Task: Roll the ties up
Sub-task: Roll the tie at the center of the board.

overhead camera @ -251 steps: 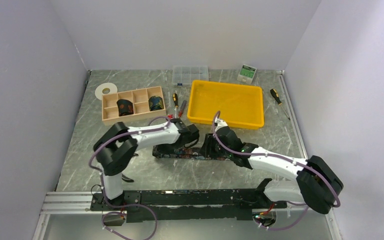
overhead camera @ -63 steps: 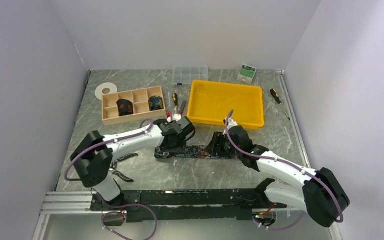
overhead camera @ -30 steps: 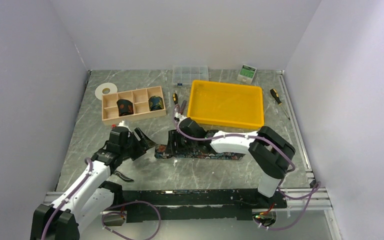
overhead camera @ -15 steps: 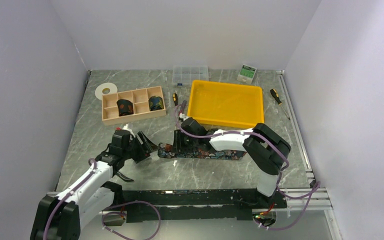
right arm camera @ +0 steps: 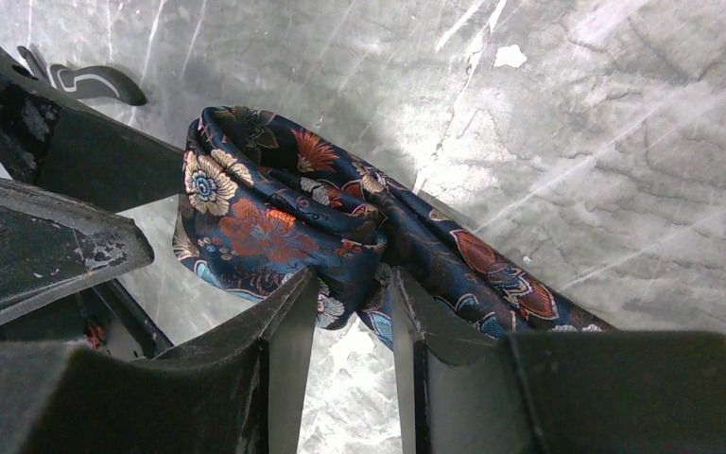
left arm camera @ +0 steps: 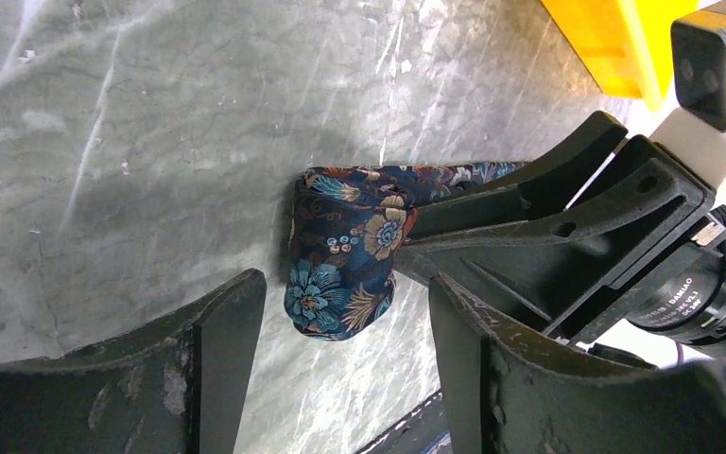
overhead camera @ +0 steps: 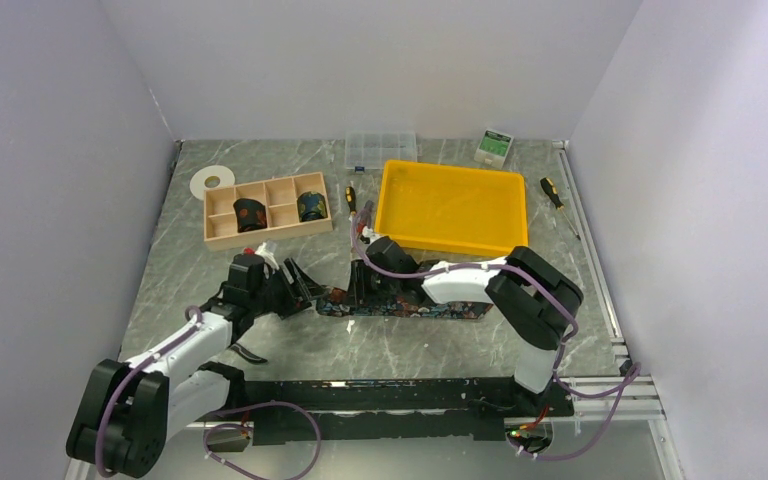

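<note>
A dark floral tie [overhead camera: 420, 304] lies stretched across the table, its left end folded into a small loop [left arm camera: 340, 265]. My right gripper [right arm camera: 352, 298] is at that end, and its two fingers pinch a fold of the fabric [right arm camera: 274, 208] between their tips. My left gripper [left arm camera: 345, 317] is open just left of the loop, with one finger [left arm camera: 232, 331] on each side and clear of the cloth. In the top view it [overhead camera: 295, 285] faces the right gripper [overhead camera: 360, 285]. Two rolled ties [overhead camera: 250, 213] [overhead camera: 310, 206] stand in a wooden organiser [overhead camera: 222, 228].
A yellow tray [overhead camera: 453, 240] stands behind the tie. Further back are a clear parts box [overhead camera: 381, 148], a tape roll [overhead camera: 211, 181] and a small carton [overhead camera: 495, 146]. Screwdrivers [overhead camera: 351, 198] [overhead camera: 552, 192] lie near the tray. Black-handled pliers [overhead camera: 245, 350] lie under the left arm.
My left gripper has opened beside the tie's folded end. The right gripper has moved left and down, and its jaws have narrowed onto the fabric.
</note>
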`<action>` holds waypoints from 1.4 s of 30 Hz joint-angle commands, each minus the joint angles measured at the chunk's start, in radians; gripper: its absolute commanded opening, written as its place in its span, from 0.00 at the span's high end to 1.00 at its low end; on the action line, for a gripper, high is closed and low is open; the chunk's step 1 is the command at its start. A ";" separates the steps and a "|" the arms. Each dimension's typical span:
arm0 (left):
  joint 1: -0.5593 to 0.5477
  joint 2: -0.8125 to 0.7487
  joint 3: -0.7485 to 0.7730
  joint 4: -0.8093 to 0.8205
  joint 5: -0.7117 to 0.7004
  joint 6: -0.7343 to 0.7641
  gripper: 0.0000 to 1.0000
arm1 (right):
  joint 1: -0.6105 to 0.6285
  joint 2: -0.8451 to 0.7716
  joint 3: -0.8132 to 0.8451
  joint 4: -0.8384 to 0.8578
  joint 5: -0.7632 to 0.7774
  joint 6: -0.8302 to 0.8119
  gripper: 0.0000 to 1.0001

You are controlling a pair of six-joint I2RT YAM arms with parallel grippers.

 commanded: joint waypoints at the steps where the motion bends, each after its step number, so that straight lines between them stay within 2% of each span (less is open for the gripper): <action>1: 0.006 0.023 0.019 0.047 0.041 0.044 0.31 | -0.012 -0.012 -0.043 -0.007 0.037 -0.005 0.62; 10: 0.006 0.003 0.007 0.008 0.001 0.037 0.32 | -0.013 -0.046 -0.061 0.000 0.033 -0.012 0.58; 20: 0.006 -0.137 0.028 -0.142 -0.051 0.048 0.30 | -0.013 -0.147 -0.003 -0.055 0.016 -0.037 0.44; 25: 0.006 -0.232 0.041 -0.256 -0.117 0.035 0.32 | -0.013 -0.194 0.034 -0.096 0.037 -0.095 0.43; 28: 0.004 -0.337 0.048 -0.347 -0.148 0.009 0.35 | -0.016 -0.176 0.104 -0.178 0.074 -0.157 0.44; 31: -0.003 -0.414 0.063 -0.451 -0.176 -0.021 0.40 | -0.020 -0.128 0.174 -0.209 0.089 -0.214 0.47; 34: -0.036 -0.470 0.046 -0.506 -0.177 -0.078 0.52 | -0.021 -0.044 0.280 -0.250 0.098 -0.259 0.53; 38: -0.155 -0.530 -0.021 -0.508 -0.225 -0.172 0.69 | -0.032 0.080 0.398 -0.293 0.104 -0.301 0.60; 42: -0.276 -0.525 -0.071 -0.459 -0.280 -0.236 0.85 | -0.048 0.176 0.490 -0.323 0.088 -0.328 0.63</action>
